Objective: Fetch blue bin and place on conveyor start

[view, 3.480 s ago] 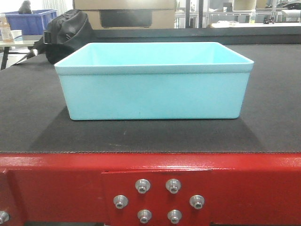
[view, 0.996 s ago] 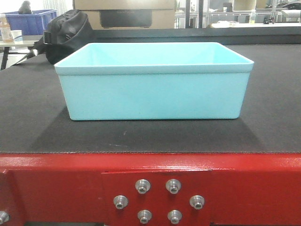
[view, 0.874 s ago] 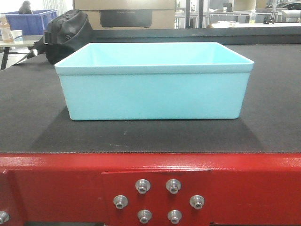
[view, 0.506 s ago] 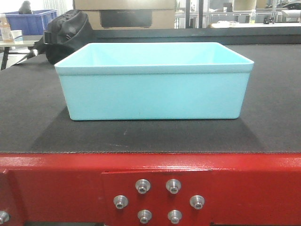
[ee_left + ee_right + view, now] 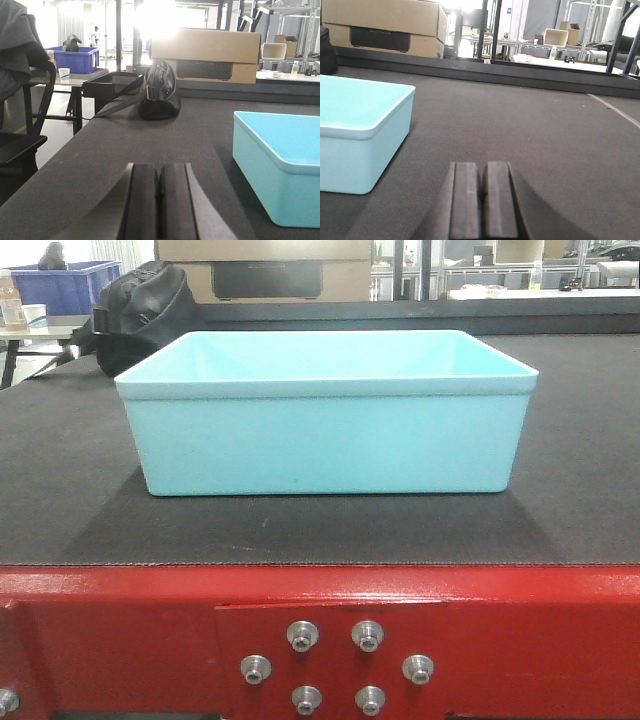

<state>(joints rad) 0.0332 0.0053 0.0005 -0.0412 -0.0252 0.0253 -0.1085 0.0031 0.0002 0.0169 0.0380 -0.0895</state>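
Note:
The blue bin (image 5: 325, 405), a light turquoise tub, stands upright on the black belt of the conveyor start (image 5: 320, 525), just behind the red frame (image 5: 320, 640) with its silver bolts. It looks empty. My left gripper (image 5: 160, 172) is shut and empty, low over the belt to the left of the bin (image 5: 280, 160). My right gripper (image 5: 484, 170) is shut and empty, low over the belt to the right of the bin (image 5: 355, 135). Neither gripper touches the bin.
A black bag (image 5: 140, 315) lies on the belt behind the bin's left side; it also shows in the left wrist view (image 5: 159, 92). A cardboard box (image 5: 205, 55) stands beyond the belt. A dark blue crate (image 5: 75, 59) sits on a side table at far left.

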